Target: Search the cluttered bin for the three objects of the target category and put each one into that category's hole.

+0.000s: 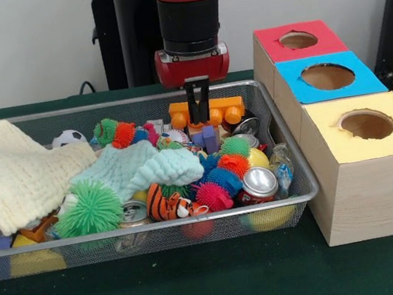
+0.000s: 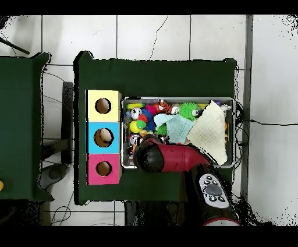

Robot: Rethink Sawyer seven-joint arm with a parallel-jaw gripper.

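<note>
The silver wire-mesh bin (image 1: 149,228) stands on the green table, full of clutter; it also shows in the overhead view (image 2: 174,99). My gripper (image 1: 202,119) hangs over the bin's far side, its black fingers (image 1: 193,103) close together, tips just at an orange toy block (image 1: 231,106). Nothing shows between the fingers. In the overhead view the red arm (image 2: 174,158) covers the gripper. To the bin's right stand three boxes with round holes: red (image 1: 298,39), blue (image 1: 327,76) and yellow (image 1: 366,124).
In the bin lie a cream cloth (image 1: 25,174), a pale green cloth (image 1: 143,167), a green spiky ball (image 1: 90,207), other spiky balls (image 1: 212,196), drink cans (image 1: 260,182), a tiger toy (image 1: 168,203) and a small soccer ball (image 1: 68,138).
</note>
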